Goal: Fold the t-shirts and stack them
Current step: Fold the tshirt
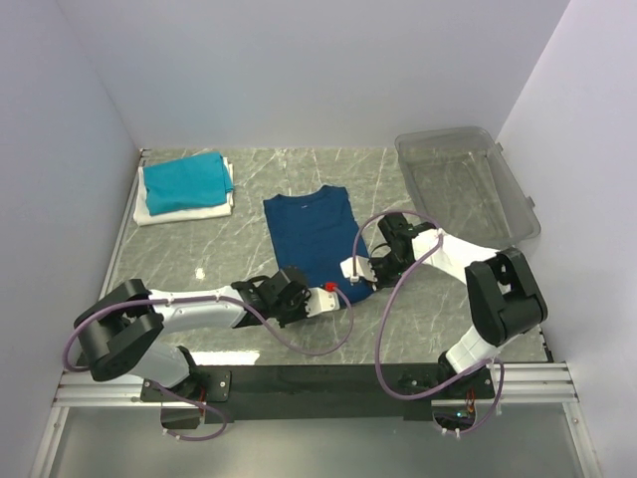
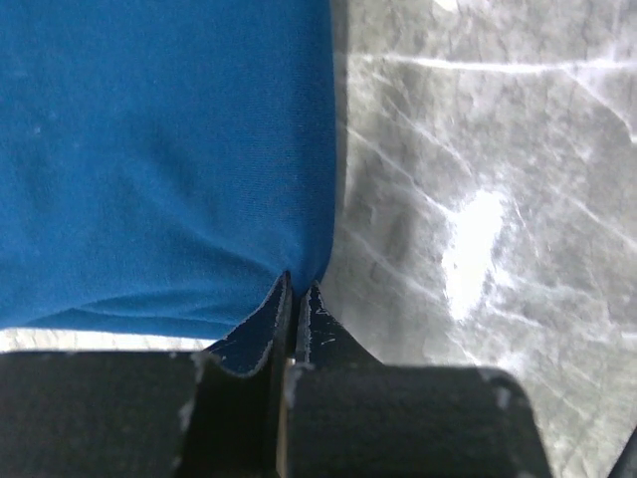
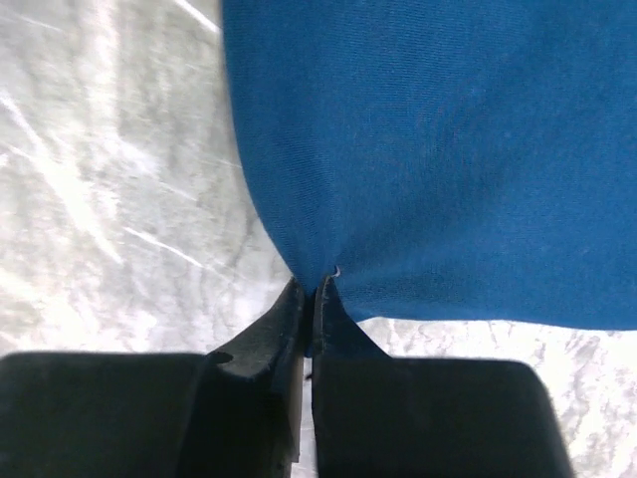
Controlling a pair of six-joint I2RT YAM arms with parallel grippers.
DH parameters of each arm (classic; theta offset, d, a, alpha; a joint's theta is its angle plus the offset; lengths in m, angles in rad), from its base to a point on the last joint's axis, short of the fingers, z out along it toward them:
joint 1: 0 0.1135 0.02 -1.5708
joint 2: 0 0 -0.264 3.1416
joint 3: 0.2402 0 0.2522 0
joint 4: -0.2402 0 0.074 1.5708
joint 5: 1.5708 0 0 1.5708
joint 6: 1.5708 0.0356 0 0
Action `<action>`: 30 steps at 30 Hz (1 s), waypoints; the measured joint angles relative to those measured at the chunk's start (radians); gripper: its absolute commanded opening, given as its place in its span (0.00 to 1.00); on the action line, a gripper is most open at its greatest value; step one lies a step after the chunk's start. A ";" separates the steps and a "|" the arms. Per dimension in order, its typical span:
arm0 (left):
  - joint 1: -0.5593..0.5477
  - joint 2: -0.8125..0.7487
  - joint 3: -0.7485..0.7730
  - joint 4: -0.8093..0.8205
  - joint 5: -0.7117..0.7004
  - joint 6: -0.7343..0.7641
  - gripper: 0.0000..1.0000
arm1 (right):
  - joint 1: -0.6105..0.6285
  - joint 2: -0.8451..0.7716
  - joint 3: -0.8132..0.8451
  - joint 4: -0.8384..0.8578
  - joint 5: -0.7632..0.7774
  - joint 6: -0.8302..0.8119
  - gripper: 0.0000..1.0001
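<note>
2 t-shirts, a teal one [image 1: 184,181] on a white one [image 1: 189,211], are sitting folded at the table's far left, while the navy t-shirt [image 1: 311,234] is lying mid-table awaiting folding, with the left gripper [image 2: 297,294] and right gripper [image 3: 312,289] both pinching its near hem.

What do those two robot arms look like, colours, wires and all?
The left arm and right arm have white shells between chunky black joints. A purple cable loops loosely along each. The left gripper and right gripper end in two black fingers each; a small red spot marks the left one.
</note>
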 measured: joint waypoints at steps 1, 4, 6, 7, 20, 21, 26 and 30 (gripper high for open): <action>0.000 -0.008 -0.006 -0.002 0.001 0.001 0.01 | -0.003 -0.005 0.000 -0.010 -0.007 0.007 0.00; 0.000 -0.036 -0.019 -0.018 0.010 0.003 0.01 | -0.008 -0.018 0.000 -0.042 -0.035 0.020 0.00; 0.000 -0.058 -0.022 -0.036 0.019 0.003 0.01 | -0.014 -0.024 0.004 -0.072 -0.057 0.029 0.00; 0.000 -0.069 -0.022 -0.044 0.025 0.004 0.01 | -0.018 -0.024 0.009 -0.092 -0.069 0.033 0.00; 0.000 -0.227 0.041 -0.240 0.164 0.021 0.01 | -0.092 -0.071 0.122 -0.395 -0.208 0.002 0.00; 0.000 -0.240 0.048 -0.254 0.174 0.021 0.00 | -0.093 -0.083 0.126 -0.411 -0.215 0.002 0.00; 0.059 -0.309 0.077 -0.304 0.212 0.031 0.00 | -0.104 -0.106 0.188 -0.454 -0.248 0.041 0.00; 0.209 -0.317 0.131 -0.306 0.242 0.082 0.01 | -0.127 -0.051 0.344 -0.457 -0.270 0.121 0.00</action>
